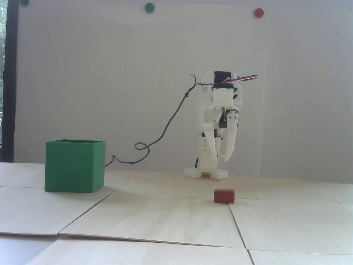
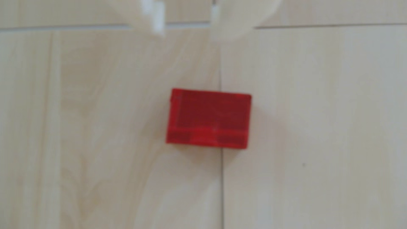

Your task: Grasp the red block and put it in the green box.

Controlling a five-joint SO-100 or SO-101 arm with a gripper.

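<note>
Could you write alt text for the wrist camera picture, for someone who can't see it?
A small red block lies on a pale wooden table, straddling a seam between boards. The blurred white tips of the gripper poke in from the top edge, clear of the block.

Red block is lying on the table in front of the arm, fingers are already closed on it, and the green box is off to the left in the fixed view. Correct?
Not quite: the gripper holds nothing. In the fixed view it hangs near the arm's base, apart from the red block, which lies free on the table. The green box is to the left.
</note>
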